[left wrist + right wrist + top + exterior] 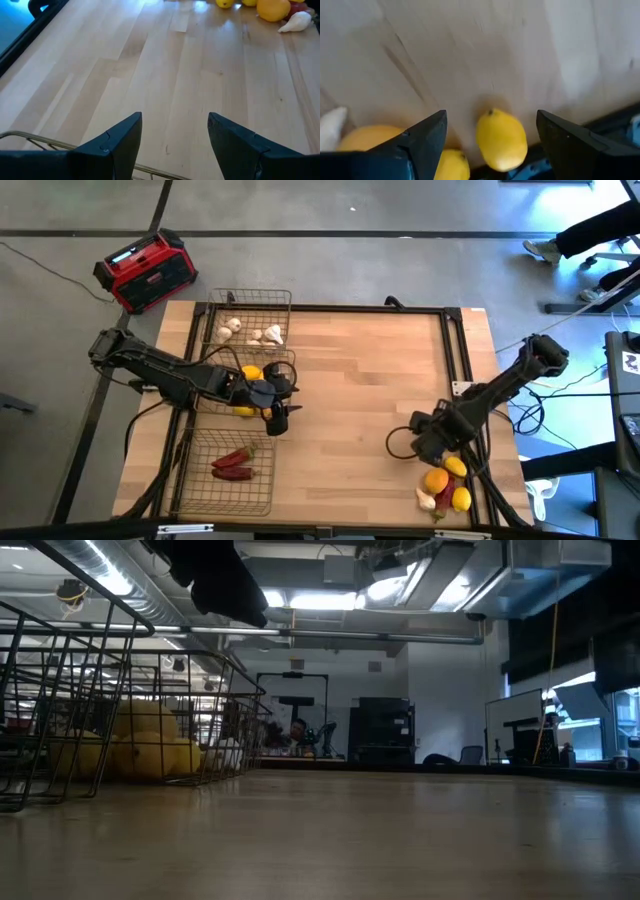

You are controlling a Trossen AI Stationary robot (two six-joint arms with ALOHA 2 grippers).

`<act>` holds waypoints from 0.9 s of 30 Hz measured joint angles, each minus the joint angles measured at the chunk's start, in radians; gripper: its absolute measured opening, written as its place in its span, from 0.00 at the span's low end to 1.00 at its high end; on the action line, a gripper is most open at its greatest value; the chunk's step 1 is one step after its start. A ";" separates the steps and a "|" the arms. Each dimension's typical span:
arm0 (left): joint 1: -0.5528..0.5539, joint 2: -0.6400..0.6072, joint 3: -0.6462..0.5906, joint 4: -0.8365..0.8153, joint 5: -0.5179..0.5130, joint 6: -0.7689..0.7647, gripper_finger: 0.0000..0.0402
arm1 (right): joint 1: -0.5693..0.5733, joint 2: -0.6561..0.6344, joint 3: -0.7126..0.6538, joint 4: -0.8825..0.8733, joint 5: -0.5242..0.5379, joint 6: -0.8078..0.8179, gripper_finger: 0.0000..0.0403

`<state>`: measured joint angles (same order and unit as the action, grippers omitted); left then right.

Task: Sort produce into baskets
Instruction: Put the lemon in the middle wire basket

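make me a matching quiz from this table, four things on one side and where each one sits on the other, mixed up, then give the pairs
Things:
1. garlic bulbs
2. red chili peppers
3. left gripper
4. right gripper

Places:
A. open, over the loose pile of produce at the table's right near corner
B. in the far basket
C. open and empty, at the edge of the middle basket
D. in the near basket

Pairs: 1-B, 2-D, 3-C, 4-A
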<state>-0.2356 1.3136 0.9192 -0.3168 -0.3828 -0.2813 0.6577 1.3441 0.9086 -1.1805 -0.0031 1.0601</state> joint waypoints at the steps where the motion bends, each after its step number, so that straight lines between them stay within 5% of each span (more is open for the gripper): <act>1: 0.000 0.000 0.000 0.000 0.000 0.000 0.56 | 0.006 0.000 -0.012 0.000 -0.017 0.013 0.75; 21: 0.000 0.000 0.000 0.000 0.000 0.000 0.56 | 0.003 0.000 -0.177 0.007 -0.227 0.087 0.75; 27: 0.000 0.000 0.000 0.000 0.000 -0.001 0.56 | 0.003 0.000 -0.238 0.127 -0.253 0.092 0.75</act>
<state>-0.2356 1.3136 0.9192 -0.3164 -0.3826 -0.2821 0.6609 1.3441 0.6708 -1.0531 -0.2566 1.1521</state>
